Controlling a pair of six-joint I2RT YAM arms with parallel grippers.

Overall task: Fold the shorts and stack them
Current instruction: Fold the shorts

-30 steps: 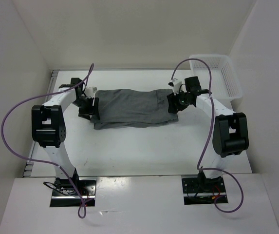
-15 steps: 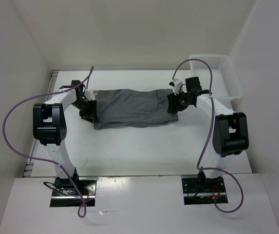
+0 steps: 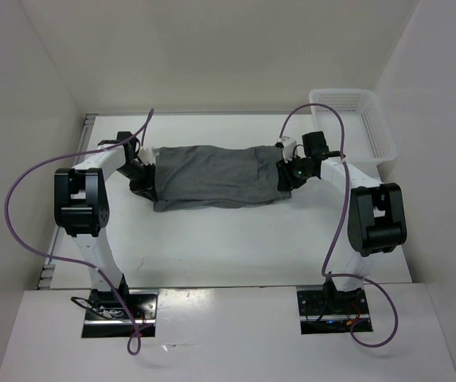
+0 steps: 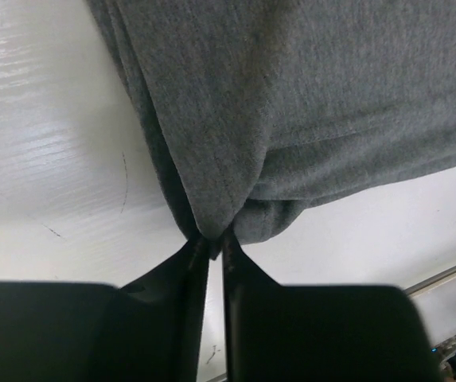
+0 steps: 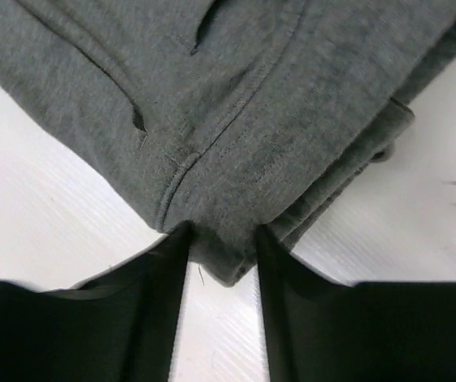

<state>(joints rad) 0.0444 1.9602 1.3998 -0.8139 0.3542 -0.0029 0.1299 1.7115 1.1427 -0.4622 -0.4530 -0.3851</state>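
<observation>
The shorts (image 3: 216, 175) lie as 1 long grey band across the worktop (image 3: 235, 239), nearer its far edge and roughly midway between its left and right edges. The 2 arms take opposite ends, probably so the band can be lifted level for the next fold. The left gripper (image 4: 212, 239) has its jaws almost together, pinching a gathered bunch of cloth. The right gripper (image 5: 221, 239) has its jaws narrow, flanking a layered, seamed corner; whether they truly clamp it I cannot tell. The cloth looks soft, plain mid-grey and doubled over, with stitched seams showing.
</observation>
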